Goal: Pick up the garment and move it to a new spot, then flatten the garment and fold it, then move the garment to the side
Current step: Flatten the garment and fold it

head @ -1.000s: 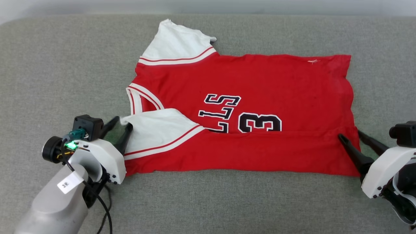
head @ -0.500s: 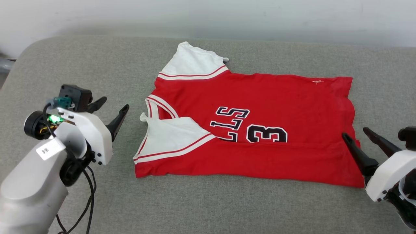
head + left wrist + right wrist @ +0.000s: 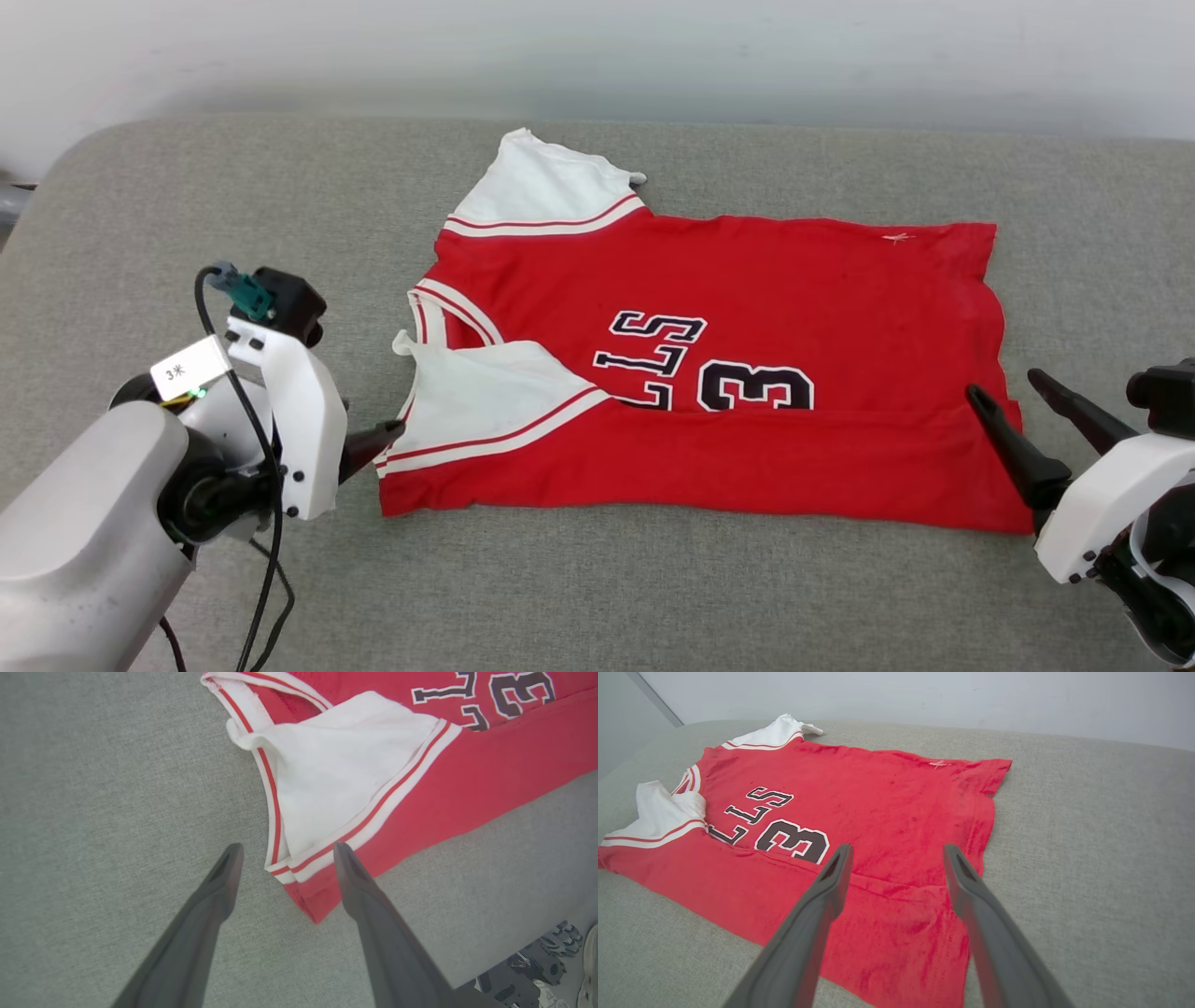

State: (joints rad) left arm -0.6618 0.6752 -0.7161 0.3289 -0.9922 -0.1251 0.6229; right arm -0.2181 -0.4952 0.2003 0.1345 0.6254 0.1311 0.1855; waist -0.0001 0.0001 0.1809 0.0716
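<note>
We've just released the jersey (image 3: 775, 280): left gripper (image 3: 287, 849) hovers by its near sleeve corner, right gripper (image 3: 1006, 385) sits over the hem, both jaws wide and empty, so the lengthwise fold lies flat on the couch (image 3: 607, 588) and we'd regrip next.

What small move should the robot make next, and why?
Probably lower the left gripper and close it on the near folded corner of the garment: its open fingers straddle that corner, while the right gripper hangs open over the hem.
</note>
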